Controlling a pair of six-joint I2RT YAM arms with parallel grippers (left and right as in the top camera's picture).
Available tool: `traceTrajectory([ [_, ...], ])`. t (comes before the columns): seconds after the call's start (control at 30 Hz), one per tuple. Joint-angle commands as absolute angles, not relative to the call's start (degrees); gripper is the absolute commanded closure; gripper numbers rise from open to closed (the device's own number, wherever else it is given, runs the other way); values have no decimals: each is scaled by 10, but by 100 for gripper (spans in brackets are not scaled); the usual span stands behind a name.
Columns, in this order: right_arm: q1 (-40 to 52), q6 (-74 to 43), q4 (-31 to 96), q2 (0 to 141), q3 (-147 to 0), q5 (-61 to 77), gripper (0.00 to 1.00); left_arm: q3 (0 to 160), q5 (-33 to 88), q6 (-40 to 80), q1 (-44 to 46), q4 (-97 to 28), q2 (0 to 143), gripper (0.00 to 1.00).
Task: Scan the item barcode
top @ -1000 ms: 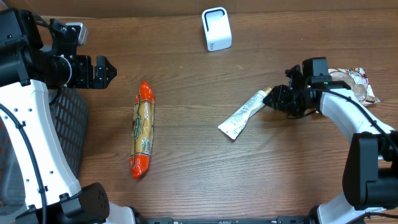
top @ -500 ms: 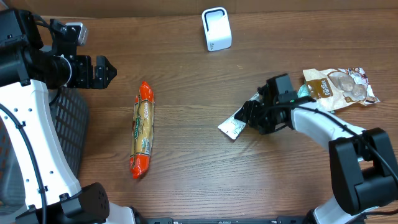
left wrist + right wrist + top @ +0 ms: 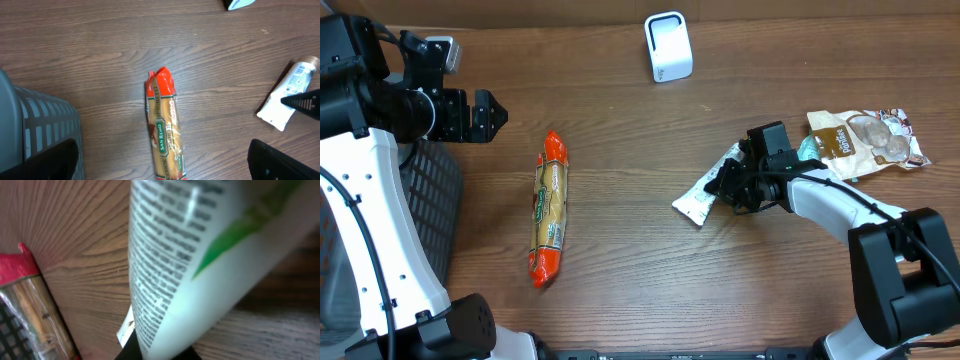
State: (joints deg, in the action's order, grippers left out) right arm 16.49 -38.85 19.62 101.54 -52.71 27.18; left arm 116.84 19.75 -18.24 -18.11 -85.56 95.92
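A white tube with green print (image 3: 699,198) lies on the wooden table right of centre. My right gripper (image 3: 729,184) is shut on its middle part. In the right wrist view the tube (image 3: 200,255) fills the frame, pinched between the dark fingers at the bottom edge. A barcode shows on it. The white scanner (image 3: 668,46) stands at the back centre. My left gripper (image 3: 492,115) hovers open at the far left, holding nothing. In the left wrist view it (image 3: 162,167) looks down on the spaghetti pack (image 3: 162,125), with the tube (image 3: 286,95) at the right.
A long spaghetti pack with red ends (image 3: 550,220) lies left of centre. A snack bag (image 3: 868,138) rests at the right edge, behind my right arm. A grey slatted basket (image 3: 428,200) stands at the left edge, under my left arm.
My right gripper has moved left along the tube from its cap end and shut on its middle. The tube has shifted slightly. The left arm has not moved.
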Motion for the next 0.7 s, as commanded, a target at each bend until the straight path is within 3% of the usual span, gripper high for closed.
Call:
traceTrajectory([
  [0.0, 166, -300, 185, 1021, -525, 333, 96, 1171, 204, -195, -180, -854, 960, 0],
  [0.2, 183, -174, 222, 1021, -535, 417, 96, 1171, 204, -195, -180, -854, 960, 1],
  [0.67, 306, -36, 319, 1021, -606, 346, 96, 1171, 204, -195, -180, -854, 960, 0],
])
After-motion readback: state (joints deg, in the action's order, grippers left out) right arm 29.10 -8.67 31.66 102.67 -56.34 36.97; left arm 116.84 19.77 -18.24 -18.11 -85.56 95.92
